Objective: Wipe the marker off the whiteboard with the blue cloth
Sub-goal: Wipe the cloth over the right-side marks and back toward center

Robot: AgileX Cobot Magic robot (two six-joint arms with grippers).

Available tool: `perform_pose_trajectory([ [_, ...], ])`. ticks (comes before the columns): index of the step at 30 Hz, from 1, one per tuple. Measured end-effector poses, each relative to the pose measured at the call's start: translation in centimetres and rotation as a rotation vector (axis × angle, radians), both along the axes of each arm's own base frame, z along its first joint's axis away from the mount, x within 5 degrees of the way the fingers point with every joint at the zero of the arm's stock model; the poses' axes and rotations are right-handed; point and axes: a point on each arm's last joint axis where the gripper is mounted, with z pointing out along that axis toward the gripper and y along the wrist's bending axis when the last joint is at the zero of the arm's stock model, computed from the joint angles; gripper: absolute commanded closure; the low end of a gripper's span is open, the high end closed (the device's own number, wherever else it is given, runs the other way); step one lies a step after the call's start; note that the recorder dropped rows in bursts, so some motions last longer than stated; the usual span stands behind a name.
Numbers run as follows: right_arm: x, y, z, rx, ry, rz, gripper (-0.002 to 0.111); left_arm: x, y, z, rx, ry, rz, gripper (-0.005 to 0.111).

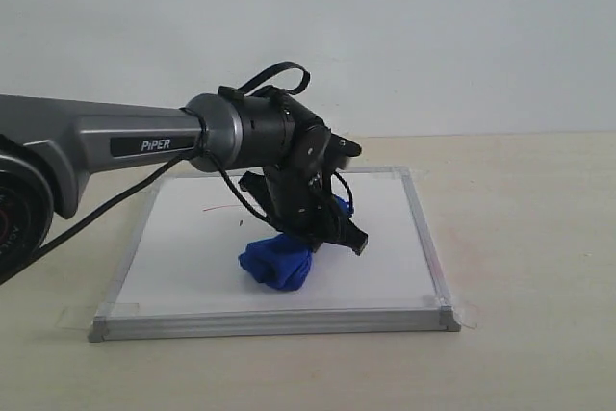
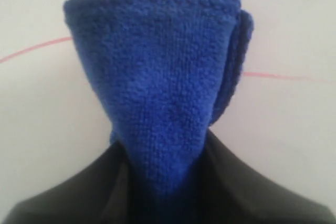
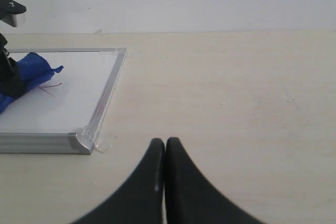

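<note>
The whiteboard (image 1: 188, 262) lies flat on the table, silver-framed, with tape tabs at its corners. My left gripper (image 1: 300, 238) reaches over its middle, shut on the blue cloth (image 1: 277, 263), whose bundle presses on the board. In the left wrist view the cloth (image 2: 157, 87) fans out from between the black fingers (image 2: 79, 198) over the white surface (image 2: 294, 129). A thin red line of marker (image 2: 37, 48) runs out from both sides of the cloth. Left of the cloth, the marker (image 1: 219, 208) shows as a faint red stroke. My right gripper (image 3: 165, 145) is shut and empty, above bare table.
The beige table (image 1: 529, 238) extends to the right of the board and in front of it. A white wall stands behind. From the right wrist, the board's near corner (image 3: 84, 141) with its tape tab lies close to the right gripper's tips. The left arm's cable (image 1: 115, 201) hangs over the board's left edge.
</note>
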Motion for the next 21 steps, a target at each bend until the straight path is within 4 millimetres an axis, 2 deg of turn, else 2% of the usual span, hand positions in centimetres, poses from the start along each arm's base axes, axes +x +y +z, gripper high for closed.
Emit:
perform_pose_trajectory([
  [4, 0.0, 0.0, 0.0, 0.0, 0.0, 0.0, 0.109, -0.3, -1.0, 0.2, -0.131, 0.052, -0.105, 0.103],
  [8, 0.0, 0.0, 0.0, 0.0, 0.0, 0.0, 0.109, -1.5, -4.1, 0.4, -0.343, 0.068, -0.262, 0.103],
  [11, 0.0, 0.0, 0.0, 0.0, 0.0, 0.0, 0.109, -1.7, -5.7, 0.4, -0.428, 0.017, -0.279, 0.103],
  [13, 0.0, 0.0, 0.0, 0.0, 0.0, 0.0, 0.109, -1.3, -5.9, 0.5, -0.461, -0.026, -0.239, 0.103],
  [21, 0.0, 0.0, 0.0, 0.0, 0.0, 0.0, 0.109, 0.1, -3.7, 0.2, -0.449, -0.019, -0.122, 0.103],
])
